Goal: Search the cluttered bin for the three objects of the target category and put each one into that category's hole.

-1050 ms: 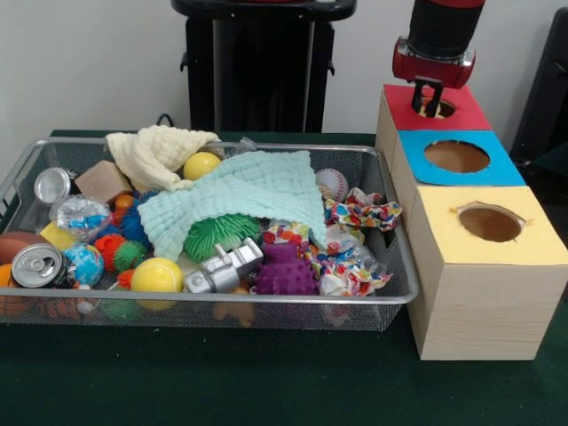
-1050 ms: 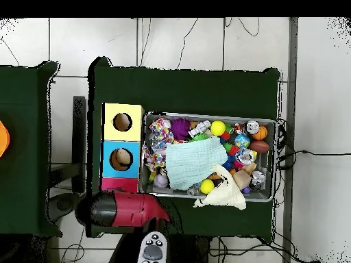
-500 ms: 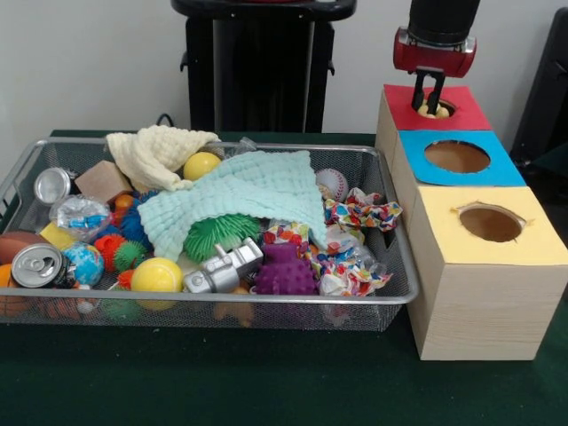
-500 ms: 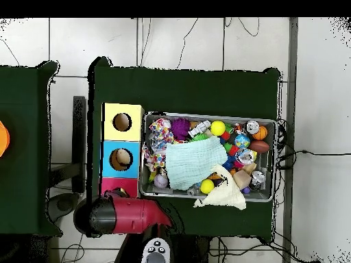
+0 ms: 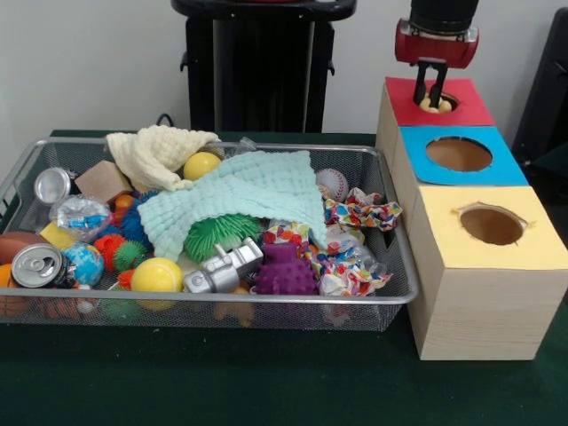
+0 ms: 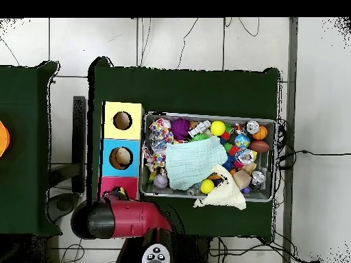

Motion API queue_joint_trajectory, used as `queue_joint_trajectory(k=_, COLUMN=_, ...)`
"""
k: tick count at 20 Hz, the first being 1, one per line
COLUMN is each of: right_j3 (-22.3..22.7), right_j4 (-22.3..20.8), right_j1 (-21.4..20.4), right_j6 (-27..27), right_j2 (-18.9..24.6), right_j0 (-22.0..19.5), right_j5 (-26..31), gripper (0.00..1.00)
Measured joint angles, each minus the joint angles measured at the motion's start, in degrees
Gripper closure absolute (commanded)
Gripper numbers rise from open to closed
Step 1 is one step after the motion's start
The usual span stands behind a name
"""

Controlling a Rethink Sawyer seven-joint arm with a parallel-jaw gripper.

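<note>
Gripper (image 5: pixel 432 87) raised off red-topped hole (image 5: pixel 437 103) since a second ago, fingers apart, empty | pale yellow object (image 5: pixel 435 106) sits in that hole | likely delivered; next search wire mesh bin (image 5: pixel 390 293).

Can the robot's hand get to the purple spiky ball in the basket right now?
Probably yes. The purple spiky ball lies on top of the pile with nothing over it, near the basket's front rim. The hand is above the red box's hole, so it must travel across first.
</note>
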Motion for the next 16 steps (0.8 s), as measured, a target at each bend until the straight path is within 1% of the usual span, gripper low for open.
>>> queue_joint_trajectory(k=7, right_j3=0.24, right_j4=-0.12, right_j1=-0.78, right_j6=0.00, right_j2=0.08, right_j0=0.00, right_j5=-0.01, gripper=1.00)
queue_joint_trajectory(k=16, right_j3=0.24, right_j4=-0.29, right_j1=-0.83, right_j6=0.00, right_j2=0.14, right_j0=-0.02, right_j5=-0.01, gripper=1.00)
